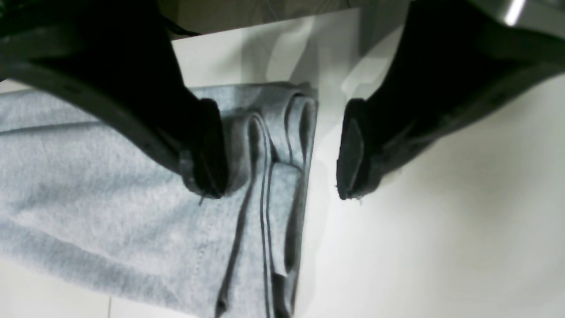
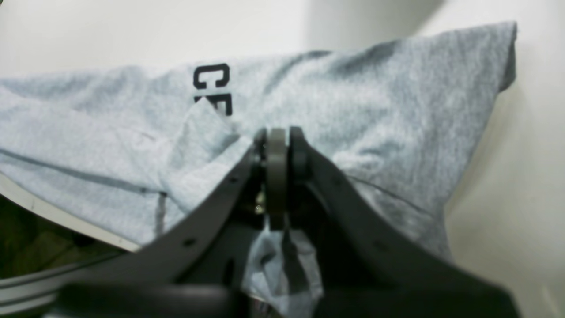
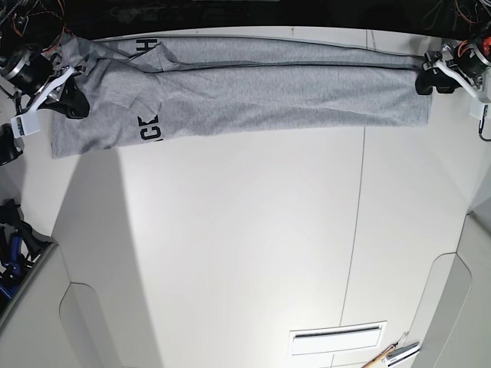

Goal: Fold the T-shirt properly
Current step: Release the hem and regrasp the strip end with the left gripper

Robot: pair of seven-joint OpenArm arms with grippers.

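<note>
Grey heather cotton, the large short-sleeved T-shirt (image 3: 253, 96) lies stretched in a long folded band along the far edge of the white table (image 3: 245, 230); you should treat it as light, limp and prone to sagging. Your right gripper (image 2: 277, 145) is clamped on a pinch of fabric at the lettered end; your left gripper (image 1: 282, 145) stands with jaws apart, straddling the stacked hem folds. Take those layered edges together, since 1 layer alone would likely slip free.

You are seeing the right gripper (image 2: 277, 145) pinching a fold of the T-shirt (image 2: 353, 101) between closed jaws, grey cloth bunching beneath them, black letters (image 2: 212, 88) showing beyond on the white table (image 2: 521, 176)
</note>
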